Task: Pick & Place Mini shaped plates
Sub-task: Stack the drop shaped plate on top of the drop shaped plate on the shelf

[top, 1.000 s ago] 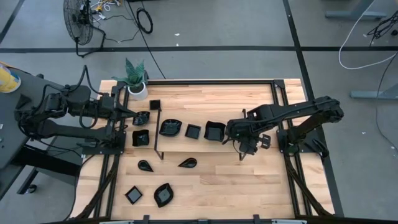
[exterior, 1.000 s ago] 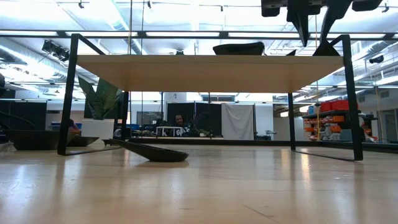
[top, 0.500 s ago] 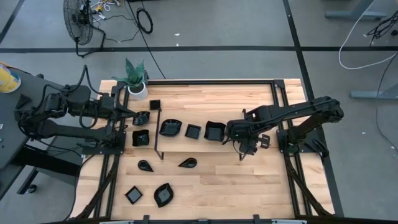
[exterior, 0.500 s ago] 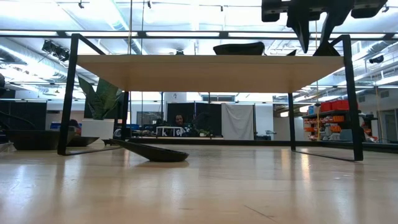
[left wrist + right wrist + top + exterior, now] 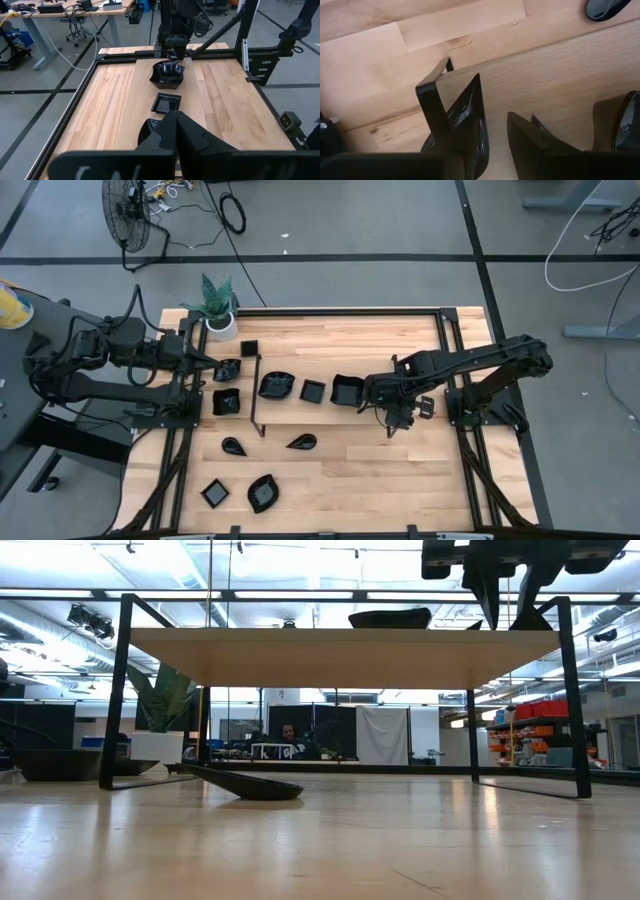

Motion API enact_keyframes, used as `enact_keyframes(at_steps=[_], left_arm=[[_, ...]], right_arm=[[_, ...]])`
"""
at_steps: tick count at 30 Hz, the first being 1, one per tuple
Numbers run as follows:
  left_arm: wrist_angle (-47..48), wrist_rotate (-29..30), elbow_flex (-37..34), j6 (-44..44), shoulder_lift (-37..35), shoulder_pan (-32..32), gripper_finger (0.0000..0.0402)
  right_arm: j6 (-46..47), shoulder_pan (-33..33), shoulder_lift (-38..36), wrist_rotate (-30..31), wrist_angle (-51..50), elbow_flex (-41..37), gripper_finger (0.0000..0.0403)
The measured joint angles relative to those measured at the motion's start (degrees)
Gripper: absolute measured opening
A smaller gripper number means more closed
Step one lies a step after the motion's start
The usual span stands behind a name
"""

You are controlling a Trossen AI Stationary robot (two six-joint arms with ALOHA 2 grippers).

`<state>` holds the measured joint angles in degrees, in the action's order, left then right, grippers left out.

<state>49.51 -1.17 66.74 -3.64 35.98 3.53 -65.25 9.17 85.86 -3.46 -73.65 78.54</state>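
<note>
The right gripper [image 5: 389,413], part open and holding nothing, hangs over a glossy black pointed plate [image 5: 345,391], apparently to grasp it; the left gripper [image 5: 212,361] rests shut.

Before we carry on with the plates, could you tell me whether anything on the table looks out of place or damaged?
Nothing stands out: the mini shaped plates lie scattered at mixed angles on the table, none visibly broken, and the wire frame stands among them.
</note>
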Motion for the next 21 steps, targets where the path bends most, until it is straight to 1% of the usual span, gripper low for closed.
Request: enact_keyframes(at_steps=[4,14,21], left_arm=[[0.0,0.0,0.0,0.0,0.0,0.0,0.0003],[0.0,0.0,0.0,0.0,0.0,0.0,0.0003],[0.0,0.0,0.0,0.0,0.0,0.0,0.0003]], right_arm=[[-0.1,0.0,0.0,0.0,0.0,0.0,0.0096],[-0.1,0.0,0.0,0.0,0.1,0.0,0.0035],[-0.1,0.0,0.0,0.0,0.1,0.0,0.0013]])
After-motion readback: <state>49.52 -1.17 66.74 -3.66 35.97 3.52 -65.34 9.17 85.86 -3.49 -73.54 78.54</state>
